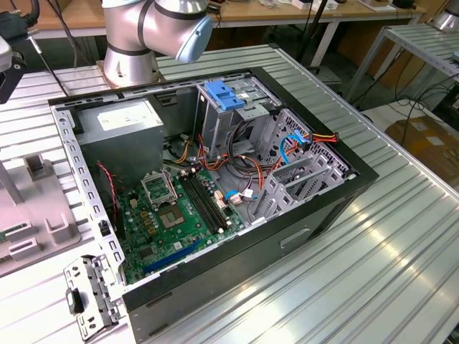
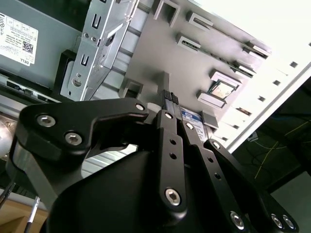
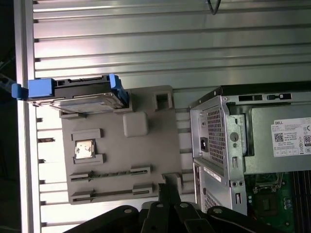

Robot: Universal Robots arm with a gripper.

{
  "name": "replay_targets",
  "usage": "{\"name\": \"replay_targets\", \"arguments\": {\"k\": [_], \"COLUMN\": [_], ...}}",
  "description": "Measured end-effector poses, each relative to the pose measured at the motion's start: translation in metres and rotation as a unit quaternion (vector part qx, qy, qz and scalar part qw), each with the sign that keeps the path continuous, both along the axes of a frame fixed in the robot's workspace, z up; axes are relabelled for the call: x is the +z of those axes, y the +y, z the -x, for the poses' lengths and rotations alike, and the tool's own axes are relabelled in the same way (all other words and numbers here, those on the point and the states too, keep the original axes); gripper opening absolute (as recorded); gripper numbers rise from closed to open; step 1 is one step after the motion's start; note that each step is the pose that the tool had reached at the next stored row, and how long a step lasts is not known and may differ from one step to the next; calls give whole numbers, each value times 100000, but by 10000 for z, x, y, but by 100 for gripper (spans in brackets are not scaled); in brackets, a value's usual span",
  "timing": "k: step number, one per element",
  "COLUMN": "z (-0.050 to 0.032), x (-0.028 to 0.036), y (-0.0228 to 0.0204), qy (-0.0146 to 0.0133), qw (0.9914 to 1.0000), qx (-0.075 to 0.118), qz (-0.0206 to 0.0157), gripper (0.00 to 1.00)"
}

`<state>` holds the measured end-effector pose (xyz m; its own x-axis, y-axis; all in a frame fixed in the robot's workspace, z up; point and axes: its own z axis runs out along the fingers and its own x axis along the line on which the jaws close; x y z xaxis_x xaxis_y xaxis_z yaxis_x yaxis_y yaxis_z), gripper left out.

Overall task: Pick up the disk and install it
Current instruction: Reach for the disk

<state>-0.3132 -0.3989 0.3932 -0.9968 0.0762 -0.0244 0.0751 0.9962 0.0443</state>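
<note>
You have the slatted metal table (image 1: 387, 236) under everything, and on it the open black case (image 1: 315, 208) lying on its side. The arm (image 1: 143, 29) stands at the far edge of the table, behind the case. Inside the case you can see the grey power supply (image 1: 122, 129) in the corner nearest the arm's base. The green motherboard (image 1: 179, 215) lies next to it, and a metal cage (image 1: 240, 118) carries a blue bracket (image 1: 224, 95) on top. Red, orange and blue cables run between the cage and the board. At the exterior view's left, beside the case, sits the grey fixture (image 3: 126, 150), a flat moulded tray with slots. A small loose metal plate (image 1: 90, 297) lies on the table near the case's corner. The disk (image 3: 80, 97) rests at the fixture's end farthest from the claw, with its blue rails sticking out at both sides. It is well apart from the case and nothing grips it. A small shiny square part (image 3: 85, 149) sits in a fixture slot just beside the disk. Your gripper (image 3: 169, 187) hangs over the fixture's opposite end, near the case's perforated rear panel. In the second wrist view the gripper (image 2: 170, 97) shows its tips drawn together with nothing between them.
</note>
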Motion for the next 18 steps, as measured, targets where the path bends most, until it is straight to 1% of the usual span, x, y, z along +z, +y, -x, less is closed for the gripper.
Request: {"name": "replay_targets", "arguments": {"k": [11,13,18], "z": [87,125,189], "x": [-1,-1,-1], "y": [0,0,0], "qy": [-2,-6,-5], "qw": [100000,100000,100000], "qx": [2,1,1], "qz": [-3,-4,-3], "gripper": [11,11,11]}}
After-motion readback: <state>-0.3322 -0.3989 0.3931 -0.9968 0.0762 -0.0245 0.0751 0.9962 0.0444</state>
